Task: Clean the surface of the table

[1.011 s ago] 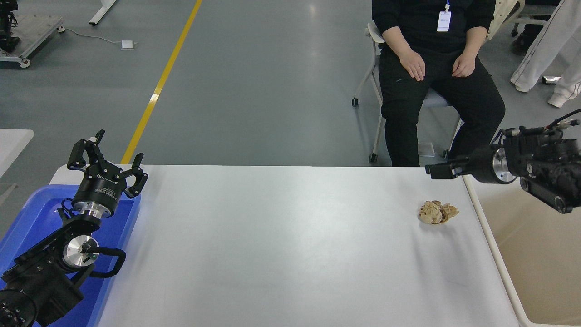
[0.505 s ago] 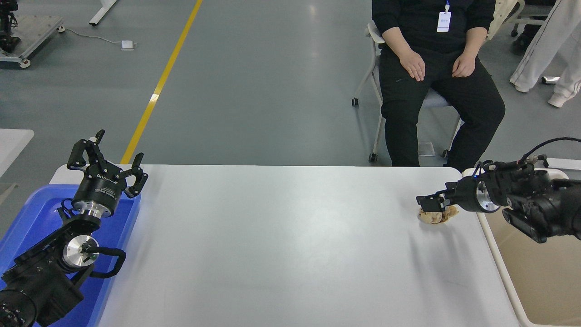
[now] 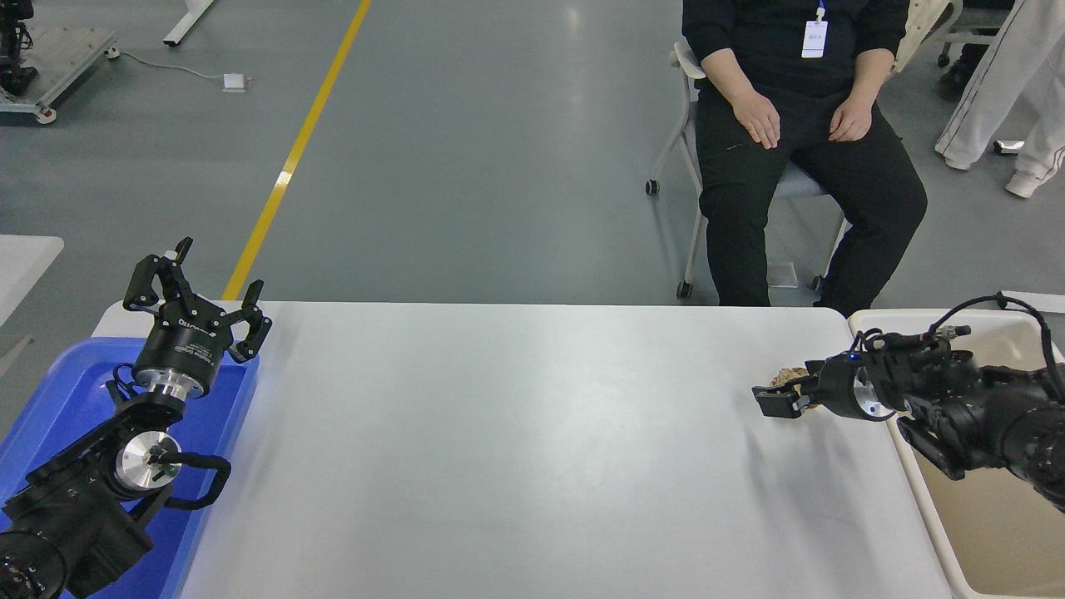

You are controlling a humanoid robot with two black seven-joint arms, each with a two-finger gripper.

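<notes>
The white table surface [image 3: 499,433] fills the middle of the head view. Near its right edge lies a crumpled brown paper wad [image 3: 789,378], mostly hidden behind my right gripper [image 3: 775,403]. That gripper reaches in low from the right and sits right at the wad, close to the tabletop. The view does not show whether it holds the wad. My left gripper [image 3: 195,287] is parked at the lower left above the blue tray, open and holding nothing.
A blue plastic tray [image 3: 50,399] lies under the left arm at the table's left end. A beige bin [image 3: 982,516] stands against the table's right edge, under the right arm. A person [image 3: 799,125] sits on a chair beyond the far edge.
My right arm has come down and slightly left from above the bin's corner to the paper wad, now covering most of it. The left arm has not moved.
</notes>
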